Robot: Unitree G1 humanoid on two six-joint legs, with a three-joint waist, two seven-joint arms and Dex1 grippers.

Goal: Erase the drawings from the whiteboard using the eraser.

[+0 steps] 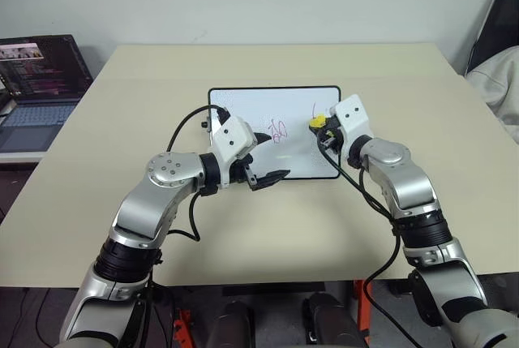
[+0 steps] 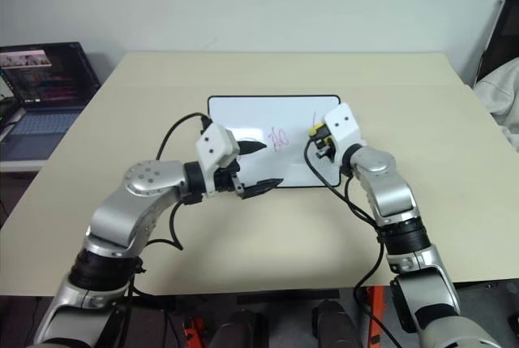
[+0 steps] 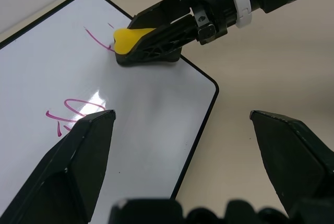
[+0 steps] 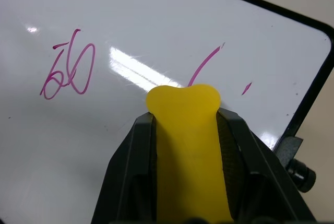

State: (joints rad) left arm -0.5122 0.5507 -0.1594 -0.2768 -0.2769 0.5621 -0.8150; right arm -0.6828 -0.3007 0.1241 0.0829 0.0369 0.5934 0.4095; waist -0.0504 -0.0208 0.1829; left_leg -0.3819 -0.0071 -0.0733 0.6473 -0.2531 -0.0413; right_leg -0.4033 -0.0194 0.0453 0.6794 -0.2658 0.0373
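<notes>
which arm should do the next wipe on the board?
Right. Its pincer is shut on the eraser, right at the partly wiped stroke on the whiteboard. The left pincer is open and empty, over the board's near edge beside the middle drawing.

- The left arm reached forward with its elbow bent, and its wrist turned toward the right.
- The left gripper had its fingers spread wide and held nothing.
- The right arm stretched forward, angled leftward.
- The right gripper was clamped on the eraser.
</notes>
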